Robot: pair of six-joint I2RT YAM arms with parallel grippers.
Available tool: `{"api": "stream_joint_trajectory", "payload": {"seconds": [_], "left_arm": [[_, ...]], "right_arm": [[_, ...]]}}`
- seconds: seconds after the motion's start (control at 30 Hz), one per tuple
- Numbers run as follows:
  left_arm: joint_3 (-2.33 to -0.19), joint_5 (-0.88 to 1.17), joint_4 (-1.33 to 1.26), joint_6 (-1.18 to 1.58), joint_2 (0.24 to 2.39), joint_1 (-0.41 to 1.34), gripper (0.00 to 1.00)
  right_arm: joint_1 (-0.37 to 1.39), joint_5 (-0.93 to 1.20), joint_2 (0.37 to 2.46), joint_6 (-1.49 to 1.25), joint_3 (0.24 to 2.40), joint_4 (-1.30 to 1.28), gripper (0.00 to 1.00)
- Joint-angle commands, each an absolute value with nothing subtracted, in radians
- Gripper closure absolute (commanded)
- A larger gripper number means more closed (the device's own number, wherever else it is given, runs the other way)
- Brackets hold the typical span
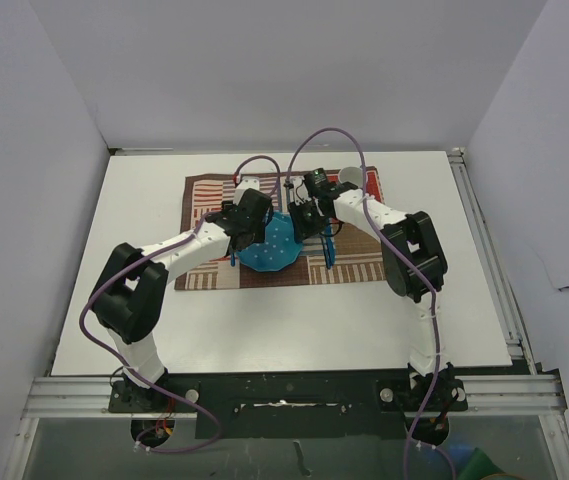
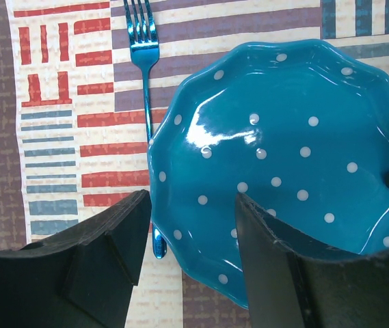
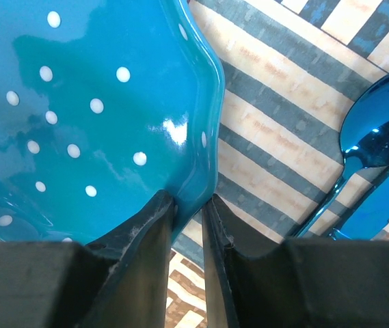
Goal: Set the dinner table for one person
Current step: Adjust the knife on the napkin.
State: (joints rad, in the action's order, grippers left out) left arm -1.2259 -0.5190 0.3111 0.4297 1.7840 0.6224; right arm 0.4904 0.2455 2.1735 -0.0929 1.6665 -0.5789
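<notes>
Progress looks well advanced. On the left part of the striped cloth mat (image 1: 349, 268) a blue fork (image 2: 144, 75) lies along the left rim of the blue, white-dotted plate (image 2: 283, 150), just beside it and perhaps touching at the handle. The left end effector (image 2: 191, 205) hangs released above that rim, jaws wide, grasping nothing. At the plate's right edge the right end effector (image 3: 189, 201) is clenched on the scalloped rim, 1 finger inside the plate and 1 outside. The plate is not yet let go, so its final placing is probably the step in hand. Right of it a blue spoon (image 3: 379, 130) rests on the mat, near the plate but apart from it. Another blue piece beside the spoon is too cropped to name.

By my judgement, what is left is freeing the plate. I cannot tell whether a knife is set, and no napkin shows.

The bench (image 1: 264, 330) is a large white flat rectangle with aluminium rails on its near and right edges. It spreads from the arm bases to the far wall and carries the mat at its far middle.
</notes>
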Motion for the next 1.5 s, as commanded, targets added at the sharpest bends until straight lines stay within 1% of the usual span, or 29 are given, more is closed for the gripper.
{"api": "stream_joint_trajectory", "payload": {"seconds": [0.0, 0.9, 1.47], "left_arm": [[-1.262, -0.531, 0.284, 0.427, 1.782, 0.627, 0.47], [-1.206, -0.518, 0.267, 0.439, 1.755, 0.636, 0.47], [-1.19, -0.516, 0.265, 0.44, 1.747, 0.636, 0.47]], "right_arm": [[0.482, 0.211, 2.157, -0.094, 1.702, -0.545, 0.84], [0.442, 0.204, 2.266, -0.104, 1.827, -0.533, 0.84], [0.39, 0.156, 2.286, -0.126, 1.86, -0.522, 0.84]]}}
